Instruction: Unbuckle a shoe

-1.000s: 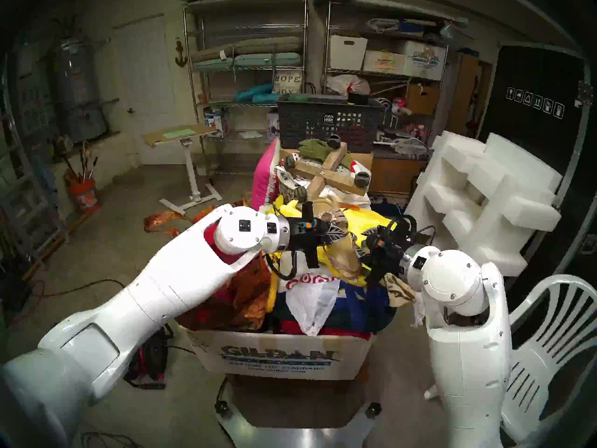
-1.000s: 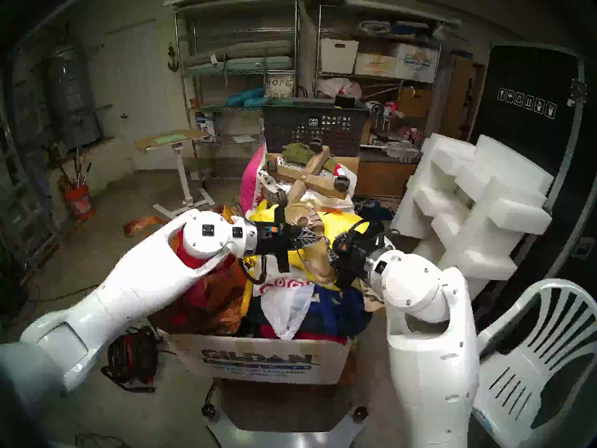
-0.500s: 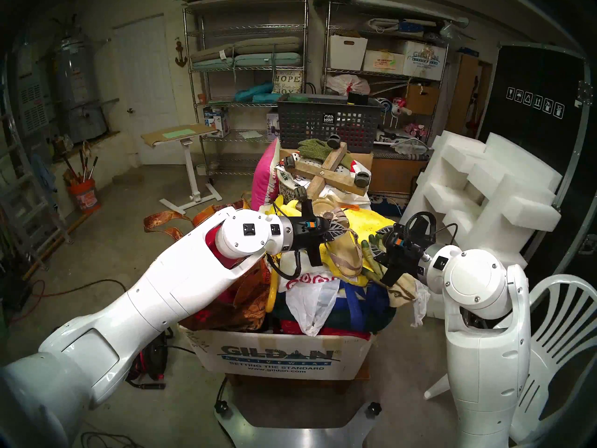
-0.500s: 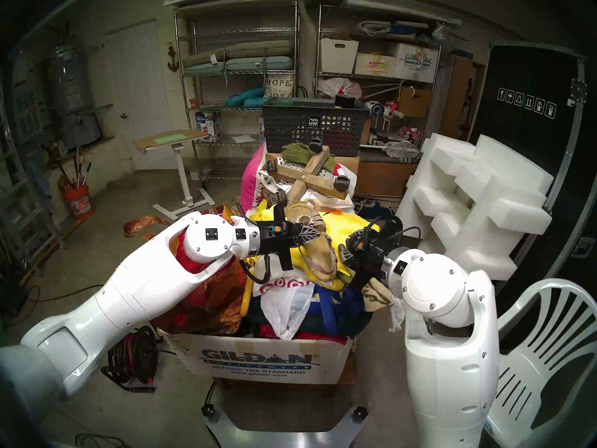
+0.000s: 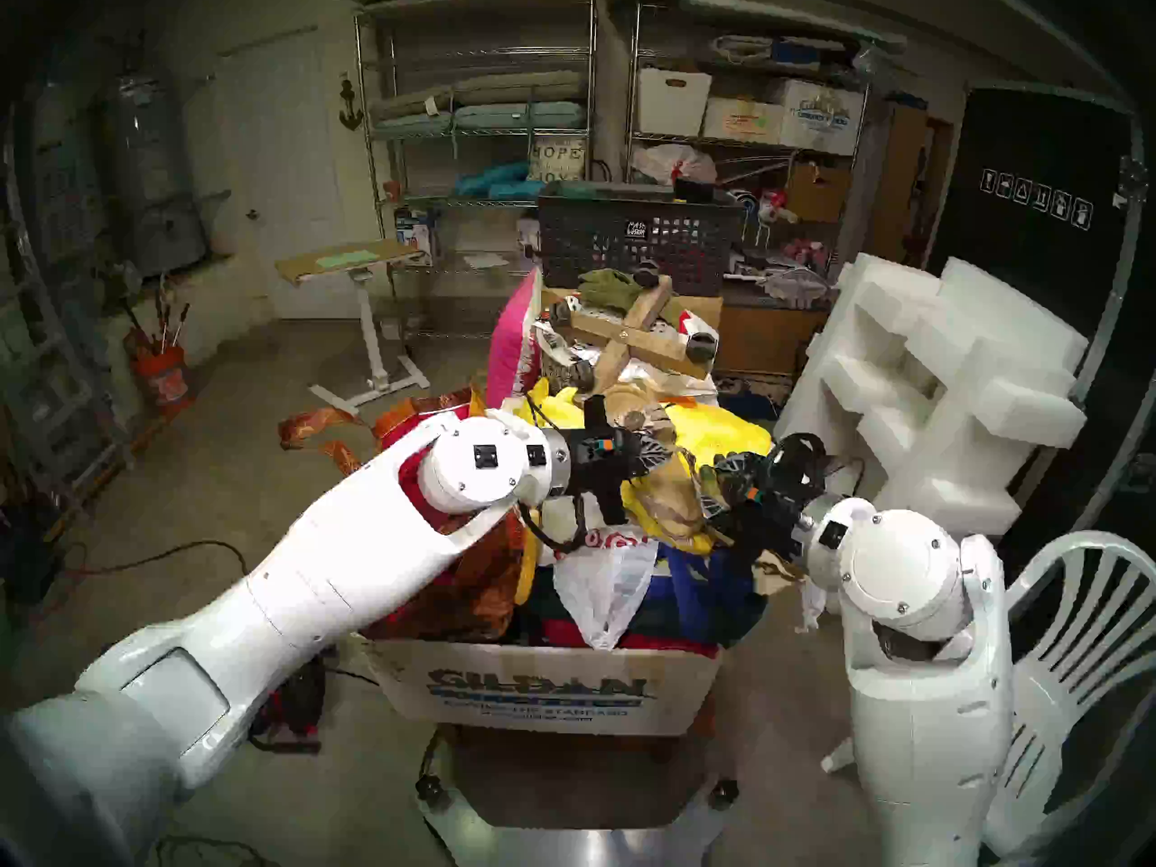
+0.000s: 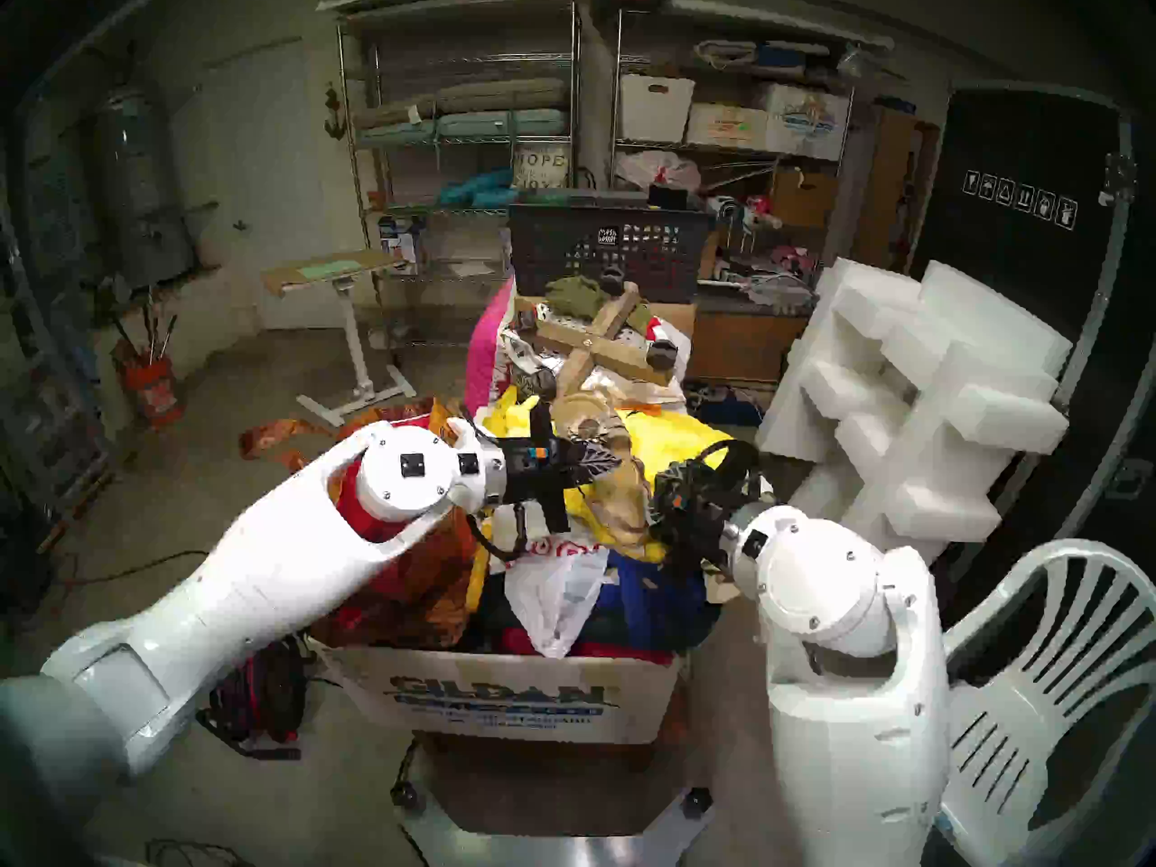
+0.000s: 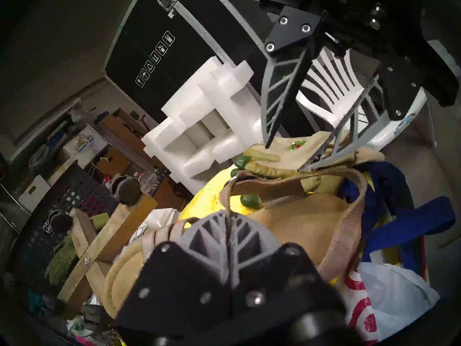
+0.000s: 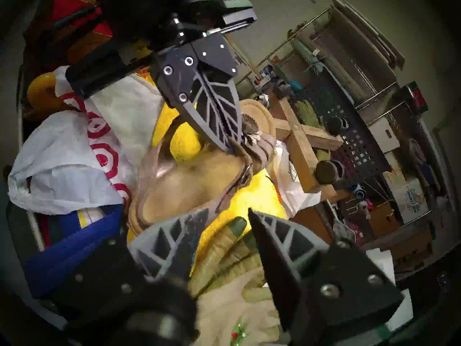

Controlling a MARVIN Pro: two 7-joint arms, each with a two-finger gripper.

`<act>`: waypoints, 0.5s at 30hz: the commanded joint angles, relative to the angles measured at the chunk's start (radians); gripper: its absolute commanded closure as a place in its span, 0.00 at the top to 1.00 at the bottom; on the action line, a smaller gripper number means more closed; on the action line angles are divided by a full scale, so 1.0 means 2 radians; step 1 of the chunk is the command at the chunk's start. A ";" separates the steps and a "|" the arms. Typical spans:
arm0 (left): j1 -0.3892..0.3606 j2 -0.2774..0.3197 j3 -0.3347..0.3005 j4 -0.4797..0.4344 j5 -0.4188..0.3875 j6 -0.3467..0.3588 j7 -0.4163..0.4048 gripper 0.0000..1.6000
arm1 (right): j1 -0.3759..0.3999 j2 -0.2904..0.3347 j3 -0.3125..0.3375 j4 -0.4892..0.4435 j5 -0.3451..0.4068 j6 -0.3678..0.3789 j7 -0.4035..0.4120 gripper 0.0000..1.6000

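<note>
Clamped tight on the ankle strap, the left gripper (image 5: 650, 454) is seen from the head view pinning the tan strappy sandal with its brown-and-cream flower ornament (image 5: 672, 496) on top of a heap of clothes in the white printed cardboard box (image 5: 544, 690). It reads as an anchoring hold, so the shoe cannot slide while the strap is worked. From the other side the right gripper (image 5: 719, 493) is brought in at the heel end, fingers parted and nothing between them.

From the left wrist view, the closed fingers (image 7: 230, 234) are seen meeting on the thin tan ankle strap (image 7: 354, 213), which arches up over the insole (the buckle itself cannot be picked out in the blur). The right gripper is visible beyond it, half spread, tips just above the tan glove with green fingertips (image 7: 259, 160).

From the right wrist view, the sandal (image 8: 189, 185) lies on yellow fabric (image 8: 252, 200), held at the ankle strap by the left gripper's tips (image 8: 230, 143). The right gripper's fingers (image 8: 174, 238) stand apart with only the glove showing through the gap. The strap looks not yet undone, so the grab on it appears to be the step in hand.
</note>
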 commanded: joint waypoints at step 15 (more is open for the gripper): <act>0.000 0.014 -0.008 -0.020 -0.008 -0.010 0.000 0.00 | 0.012 -0.011 -0.019 0.015 -0.022 -0.005 -0.021 0.65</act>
